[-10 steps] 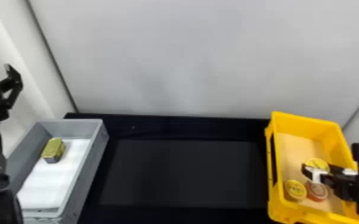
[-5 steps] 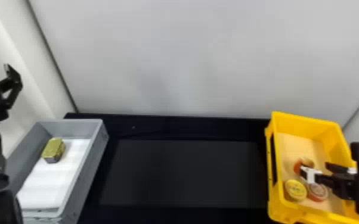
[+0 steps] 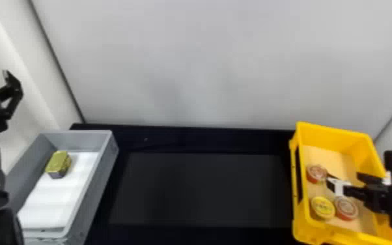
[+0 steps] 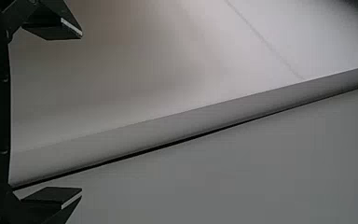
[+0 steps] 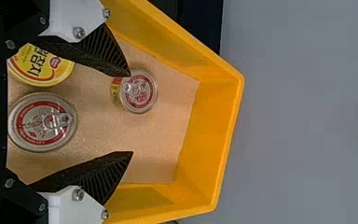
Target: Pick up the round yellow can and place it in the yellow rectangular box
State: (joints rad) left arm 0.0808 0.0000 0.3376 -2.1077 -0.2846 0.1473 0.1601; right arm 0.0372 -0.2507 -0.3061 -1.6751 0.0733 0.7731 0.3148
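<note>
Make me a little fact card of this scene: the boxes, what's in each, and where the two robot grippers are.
Yellow box: at the robot's right
Inside it: yellow-topped can, near red-ringed can beside it, far red-ringed can
Grey box: at the robot's left
Inside it: gold tin, white sheet
Right gripper: open in the yellow box, one fingertip at the far red-ringed can; contact unclear
Left gripper: open, empty, raised at the left

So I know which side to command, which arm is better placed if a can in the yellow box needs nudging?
Right, most likely: the right gripper hangs open over the yellow box, with cans close by. The left gripper is across, on the side of the grey box.
</note>
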